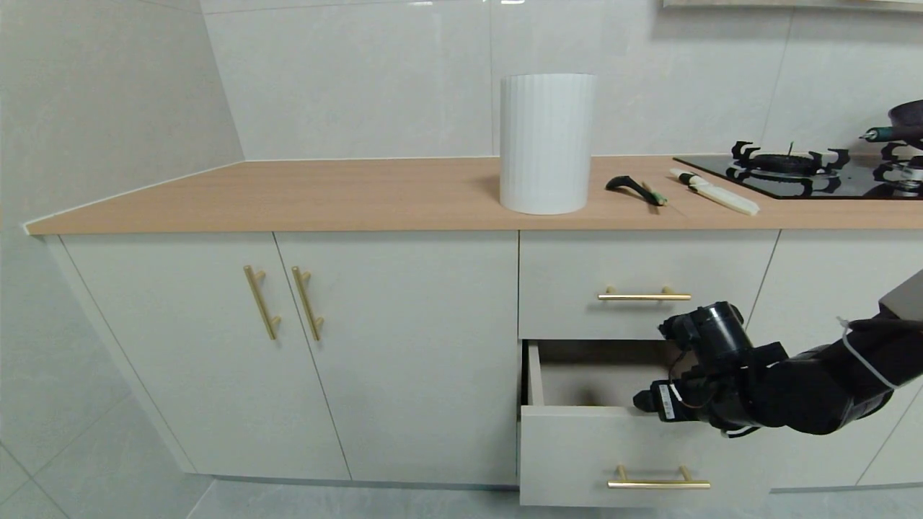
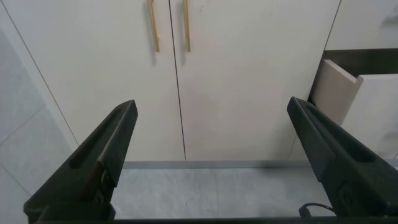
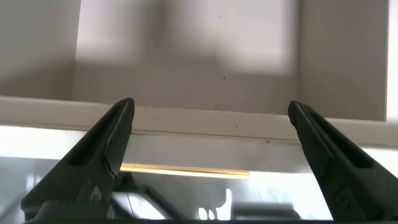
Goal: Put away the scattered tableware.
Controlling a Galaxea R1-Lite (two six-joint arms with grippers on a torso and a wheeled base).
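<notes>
1. Location of the tableware. Two pieces lie on the tabletop (image 1: 324,194), between the canister (image 1: 546,144) and the hob (image 1: 793,173). The dark utensil (image 1: 634,187) lies nearer the canister. The pale utensil (image 1: 714,191) lies just beside it, towards the hob. They do not touch.

2. Pincer state. The right pincer (image 3: 209,107) hangs over the front edge of the open drawer (image 1: 533,375), fingers spread and holding nothing. The left pincer (image 2: 211,106) is low, facing the cupboard doors (image 2: 171,37), likewise spread and holding nothing.

3. Handling. Treat both pieces as light, stiff and slender. Neither looks fragile. Their surfaces look smooth, so expect some slip under the fingers. Both lie nearly flat, which leaves little height to grip.

4. Where to take hold.
- Dark utensil: its black handle looks arched, so the middle of the arch probably stands proud of the tabletop. Close across the handle there. Its exact type is too small to tell.
- Pale utensil: it is the longer piece. Close across its width near the midpoint so it does not swing when lifted. If one end is a blade, avoid that end.

5. Caution. Bring the fingers down until they almost touch the tabletop before closing. A high pinch is likely to skid off.

6. Destination. The open drawer is the likely store. Its floor looks bare where visible.
</notes>
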